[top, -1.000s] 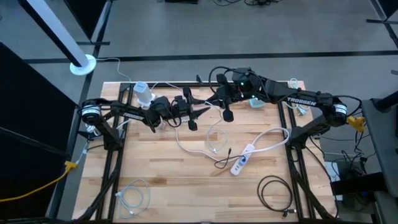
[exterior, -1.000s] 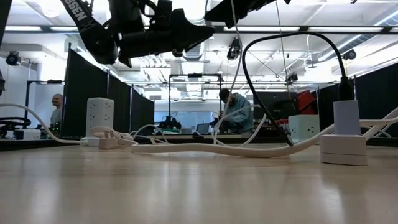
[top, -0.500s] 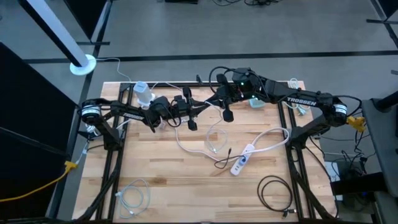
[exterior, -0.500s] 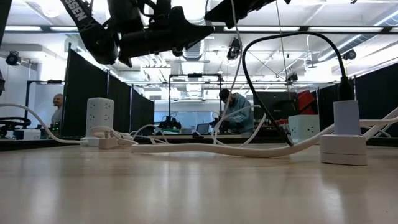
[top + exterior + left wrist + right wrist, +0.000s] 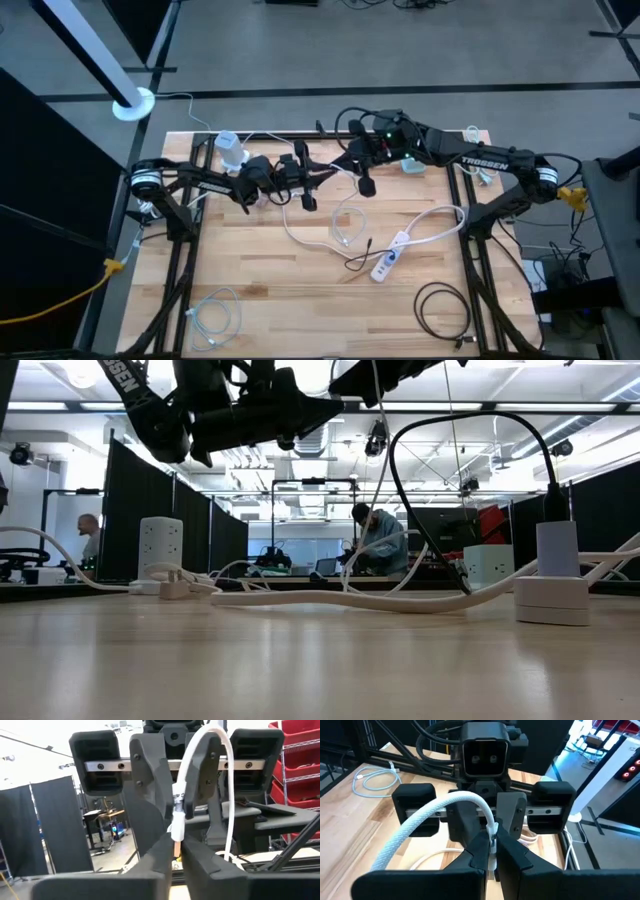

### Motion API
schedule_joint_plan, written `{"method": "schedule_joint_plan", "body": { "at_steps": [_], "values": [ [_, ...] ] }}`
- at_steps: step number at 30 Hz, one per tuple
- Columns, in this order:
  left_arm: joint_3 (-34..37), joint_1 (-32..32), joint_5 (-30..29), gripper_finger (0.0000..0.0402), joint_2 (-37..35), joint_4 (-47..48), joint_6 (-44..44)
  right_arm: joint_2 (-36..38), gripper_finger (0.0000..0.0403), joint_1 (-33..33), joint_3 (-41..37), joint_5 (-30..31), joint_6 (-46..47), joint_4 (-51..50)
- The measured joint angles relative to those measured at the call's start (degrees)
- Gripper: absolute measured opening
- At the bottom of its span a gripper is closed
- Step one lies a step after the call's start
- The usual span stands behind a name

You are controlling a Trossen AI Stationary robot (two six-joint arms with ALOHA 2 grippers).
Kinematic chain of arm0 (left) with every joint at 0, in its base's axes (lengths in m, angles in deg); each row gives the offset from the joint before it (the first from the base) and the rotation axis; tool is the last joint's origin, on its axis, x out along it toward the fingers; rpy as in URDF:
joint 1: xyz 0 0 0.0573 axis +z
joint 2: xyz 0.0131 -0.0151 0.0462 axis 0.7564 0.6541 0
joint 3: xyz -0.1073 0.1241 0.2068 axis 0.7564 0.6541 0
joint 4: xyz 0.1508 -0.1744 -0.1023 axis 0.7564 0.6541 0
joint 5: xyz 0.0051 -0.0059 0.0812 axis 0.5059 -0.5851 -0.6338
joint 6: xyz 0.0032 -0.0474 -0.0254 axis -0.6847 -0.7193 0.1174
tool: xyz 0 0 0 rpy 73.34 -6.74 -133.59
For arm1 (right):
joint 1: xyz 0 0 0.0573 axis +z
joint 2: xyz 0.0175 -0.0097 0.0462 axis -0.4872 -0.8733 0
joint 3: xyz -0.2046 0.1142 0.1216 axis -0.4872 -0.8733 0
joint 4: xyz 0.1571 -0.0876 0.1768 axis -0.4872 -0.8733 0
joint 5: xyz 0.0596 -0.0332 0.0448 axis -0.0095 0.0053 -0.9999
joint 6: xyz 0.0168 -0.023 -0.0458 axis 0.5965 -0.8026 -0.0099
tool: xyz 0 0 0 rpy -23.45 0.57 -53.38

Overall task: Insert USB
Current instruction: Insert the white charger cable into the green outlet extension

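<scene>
Nearest, on the front of the bench [image 5: 300, 300]: a white cable coil [image 5: 213, 315] at the left corner and a black cable coil [image 5: 440, 305] at the right, both idle, well apart from the work.

Mid-bench: a white power strip [image 5: 390, 258], lying flat with its cord looping away; probably the socket meant for the plug.

Farther back, held off the bench: a white cable [image 5: 220, 780], its plug end [image 5: 176, 827] pinched between the two arms where they meet nose to nose. Left pincer [image 5: 318, 180] is closed on the plug end; right pincer [image 5: 491, 851] is clamped on the same cable just behind it. Judged purpose: one steadies the cord while the other takes the plug for aiming.

Rear edge: a white charger block [image 5: 229, 150], standing unused.

Beyond: a person [image 5: 378, 540] in the room.
</scene>
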State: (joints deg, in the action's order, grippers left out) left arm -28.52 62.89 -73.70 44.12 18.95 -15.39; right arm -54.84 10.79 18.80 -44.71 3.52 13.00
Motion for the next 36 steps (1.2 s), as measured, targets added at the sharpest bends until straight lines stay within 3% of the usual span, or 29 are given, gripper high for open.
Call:
{"method": "schedule_joint_plan", "body": {
  "at_steps": [11,22,26,36],
  "values": [
    [0.0,0.0,2.6,0.0006,0.0,3.5,-1.08,0.0,0.0008,0.02,0.0,-0.09,1.95,-3.77],
    [0.0,-0.09,3.37,0.0006,-0.04,8.36,-1.08,-0.09,0.0113,-0.02,1.61,1.09,2.45,-8.34],
    [0.02,0.52,3.35,0.0006,0.02,15.13,-1.08,-1.05,0.0118,0.23,4.84,1.4,1.89,-13.18],
    [0.07,0.55,3.13,0.0006,0.61,15.2,-0.51,-8.97,0.0119,1.74,10.07,2.78,0.27,-23.67]
  ]
}}
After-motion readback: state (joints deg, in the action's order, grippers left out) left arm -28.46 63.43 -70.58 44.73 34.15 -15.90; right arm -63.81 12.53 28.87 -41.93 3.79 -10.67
